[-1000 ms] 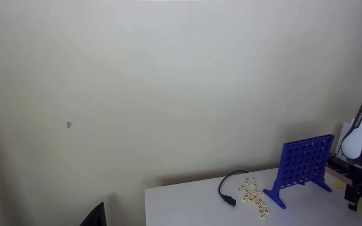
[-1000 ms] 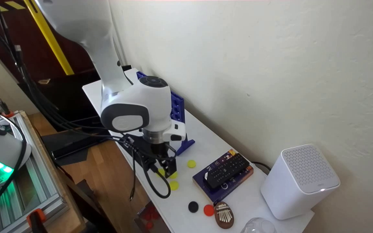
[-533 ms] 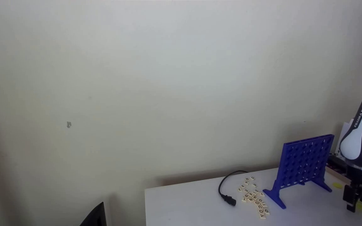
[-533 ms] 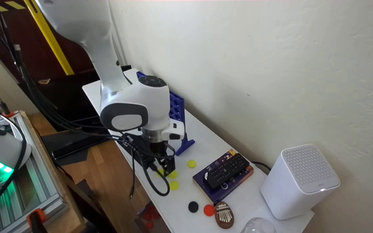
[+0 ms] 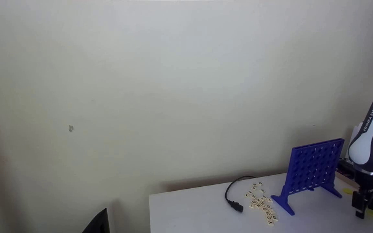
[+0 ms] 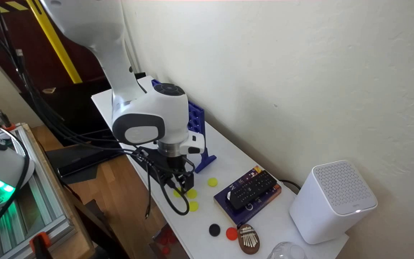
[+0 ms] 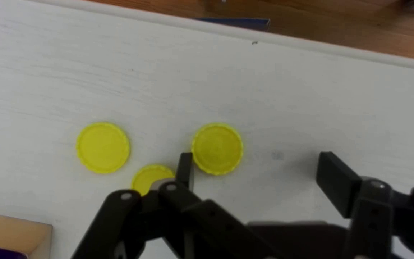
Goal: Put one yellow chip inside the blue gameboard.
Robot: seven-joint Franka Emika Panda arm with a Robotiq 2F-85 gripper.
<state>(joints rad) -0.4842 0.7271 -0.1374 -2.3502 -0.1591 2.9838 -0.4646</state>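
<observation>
Looking down through the wrist view, I have the jaws standing wide apart, with one yellow chip (image 7: pixel 217 149) lying flat on the white table (image 7: pixel 286 97) in the gap between them. It sits right by the jaw at picture left; whether the two touch, I cannot tell. A second yellow chip (image 7: pixel 102 148) lies farther to picture left, and a third yellow chip (image 7: pixel 147 177) is partly hidden behind that same jaw.

The blue gameboard (image 5: pixel 314 165) stands upright on its feet on the table, apart from the jaws; in an exterior view my robot arm (image 6: pixel 173 118) covers part of it. Near one of those feet I find a fourth yellow chip (image 6: pixel 212 182), lying between that foot and a book (image 6: pixel 256 204) that carries a black keyboard (image 6: pixel 252 189).

On the gameboard's other side I see scattered letter tiles (image 5: pixel 262 204) and a black cable (image 5: pixel 236 207). Closer to the opposite end of the table lie a black disc (image 6: pixel 214 230), a red disc (image 6: pixel 231 233) and, just beside the red one, a small wooden thumb piano (image 6: pixel 249 240), with a white box (image 6: pixel 331 205) standing near the corner.
</observation>
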